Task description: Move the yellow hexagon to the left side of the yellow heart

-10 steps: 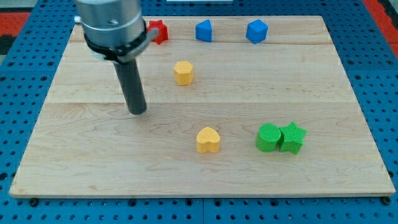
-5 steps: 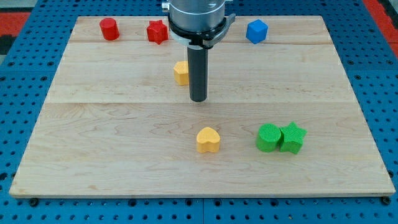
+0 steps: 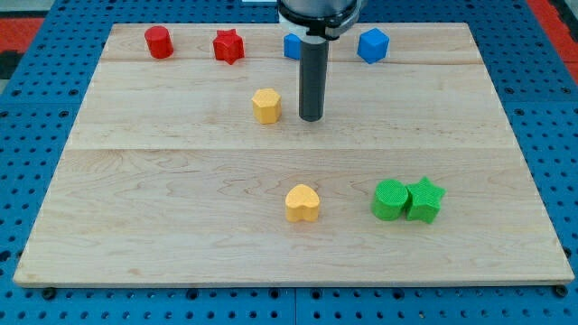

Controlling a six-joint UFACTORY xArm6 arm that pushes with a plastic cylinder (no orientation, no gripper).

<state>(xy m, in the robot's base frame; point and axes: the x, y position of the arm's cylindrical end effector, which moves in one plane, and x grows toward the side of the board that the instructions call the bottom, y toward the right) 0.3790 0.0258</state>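
Claw: there is no claw on this arm, so open or closed does not apply; it is ending in a dark rod, and my tip (image 3: 311, 118) is resting on the table (image 3: 135, 181).
Tip position: sitting just beside the yellow hexagon (image 3: 265, 106), on its right-edge side, with a narrow gap showing (not touching, as far as I can tell).
Yellow hexagon: lying in the far half of the table, a little left of the middle.
Yellow heart (image 3: 302, 203): lying nearer the bottom edge, about midway between the side edges, well apart from the hexagon.
Handling: the hexagon is looking small, rigid and light, so it is likely sliding easily and twisting if struck off-centre.
Where to push: no grasp is possible; I judge the tip needs the face towards the top edge, pressing centrally towards the bottom edge.
Other blocks: the green circle (image 3: 390, 199) and green star (image 3: 424, 199) are touching, towards the right edge.
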